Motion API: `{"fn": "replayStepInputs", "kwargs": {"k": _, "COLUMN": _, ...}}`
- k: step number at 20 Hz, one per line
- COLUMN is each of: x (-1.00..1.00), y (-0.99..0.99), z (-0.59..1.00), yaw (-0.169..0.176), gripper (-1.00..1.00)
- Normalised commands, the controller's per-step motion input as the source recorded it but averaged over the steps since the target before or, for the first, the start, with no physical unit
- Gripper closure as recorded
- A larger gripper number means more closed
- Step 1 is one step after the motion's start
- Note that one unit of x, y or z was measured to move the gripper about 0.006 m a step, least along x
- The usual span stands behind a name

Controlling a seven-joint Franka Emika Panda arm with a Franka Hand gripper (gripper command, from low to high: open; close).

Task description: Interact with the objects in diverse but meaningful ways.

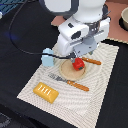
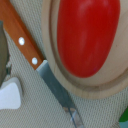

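A red round fruit (image 1: 78, 64) (image 2: 87, 35) lies on the round tan plate (image 1: 69, 75) (image 2: 102, 86). My gripper (image 1: 77, 58) hangs right over the fruit; the arm's white body hides its fingers, so its state does not show. An orange-handled knife (image 1: 92, 61) (image 2: 27, 50) lies beside the plate, its blade along the rim. An orange-handled fork (image 1: 70, 82) rests in front of the plate. The yellow-orange ridged block (image 1: 46, 91) sits at the mat's near corner. The pale-blue box (image 1: 48, 58) stands on the exterior view's left of the plate. A white piece (image 2: 10, 95) shows in the wrist view.
Everything rests on a striped beige placemat (image 1: 102, 82) over a dark tabletop. A black cable (image 1: 20, 47) loops across the table on the exterior view's left. A bowl (image 1: 124, 17) stands at the far right edge. Something green (image 2: 124, 116) peeks into the wrist view's corner.
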Motion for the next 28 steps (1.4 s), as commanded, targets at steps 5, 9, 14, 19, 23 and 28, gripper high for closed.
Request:
{"fn": "replayStepInputs", "kwargs": {"k": 5, "x": -0.01, "y": -0.17, "z": -0.20, "yaw": -0.056, "gripper": -1.00}}
{"fn": "replayStepInputs", "kwargs": {"k": 9, "x": 0.00, "y": -0.14, "z": -0.24, "yaw": -0.055, "gripper": -1.00}}
{"fn": "replayStepInputs", "kwargs": {"k": 14, "x": 0.00, "y": -0.11, "z": -0.23, "yaw": -0.047, "gripper": -1.00}}
{"fn": "replayStepInputs", "kwargs": {"k": 19, "x": 0.00, "y": -0.09, "z": -0.23, "yaw": -0.039, "gripper": 1.00}}
{"fn": "replayStepInputs", "kwargs": {"k": 23, "x": 0.00, "y": -0.09, "z": -0.22, "yaw": -0.034, "gripper": 1.00}}
{"fn": "replayStepInputs", "kwargs": {"k": 28, "x": 0.00, "y": -0.07, "z": -0.16, "yaw": -0.039, "gripper": 1.00}}
